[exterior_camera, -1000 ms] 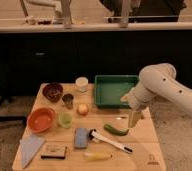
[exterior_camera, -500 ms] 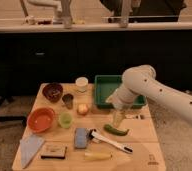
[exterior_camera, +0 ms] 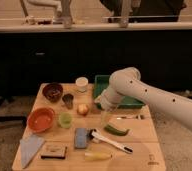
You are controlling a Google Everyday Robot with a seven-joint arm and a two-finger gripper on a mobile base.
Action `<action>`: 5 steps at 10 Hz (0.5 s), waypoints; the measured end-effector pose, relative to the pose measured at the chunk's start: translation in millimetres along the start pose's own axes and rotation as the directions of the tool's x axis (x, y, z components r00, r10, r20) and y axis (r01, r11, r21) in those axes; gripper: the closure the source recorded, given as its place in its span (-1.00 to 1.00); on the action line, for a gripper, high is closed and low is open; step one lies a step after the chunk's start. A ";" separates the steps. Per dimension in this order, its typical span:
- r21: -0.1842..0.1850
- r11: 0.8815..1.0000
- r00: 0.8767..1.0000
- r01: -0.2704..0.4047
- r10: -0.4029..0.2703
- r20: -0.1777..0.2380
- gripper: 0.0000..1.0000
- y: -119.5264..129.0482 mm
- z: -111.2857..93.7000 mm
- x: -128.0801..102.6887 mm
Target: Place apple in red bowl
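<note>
As the white arm has swung left across the light wooden table (exterior_camera: 141, 139) since a moment ago, its hand (exterior_camera: 107, 118) now hangs well above the table's middle. It is just right of the small round yellowish-orange apple (exterior_camera: 82, 109) and apart from it. Earlier it stood further right, above the curved green vegetable (exterior_camera: 117, 131). Whether the hand is open or closed I cannot tell, but it holds nothing. The things on the table lie as before. A small mark (exterior_camera: 151, 161) near the table's front right corner cannot be read. The apple rests on the table, outside the round shallow orange-red bowl (exterior_camera: 40, 119), with a small pale green cup (exterior_camera: 65, 119) between them. The arm covers part of the green rectangular tray (exterior_camera: 101, 81).
</note>
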 end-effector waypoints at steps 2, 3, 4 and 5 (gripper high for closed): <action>-0.007 1.000 0.999 -0.013 0.013 0.046 -0.60 -5.9 19.0 -7.9; -0.012 1.000 0.998 -0.017 0.018 0.062 -0.60 -8.9 29.4 -12.9; -0.023 1.000 0.997 -0.017 0.018 0.081 -0.60 -13.1 43.6 -20.7; -0.028 0.999 0.996 -0.015 0.017 0.085 -0.60 -14.2 46.9 -22.7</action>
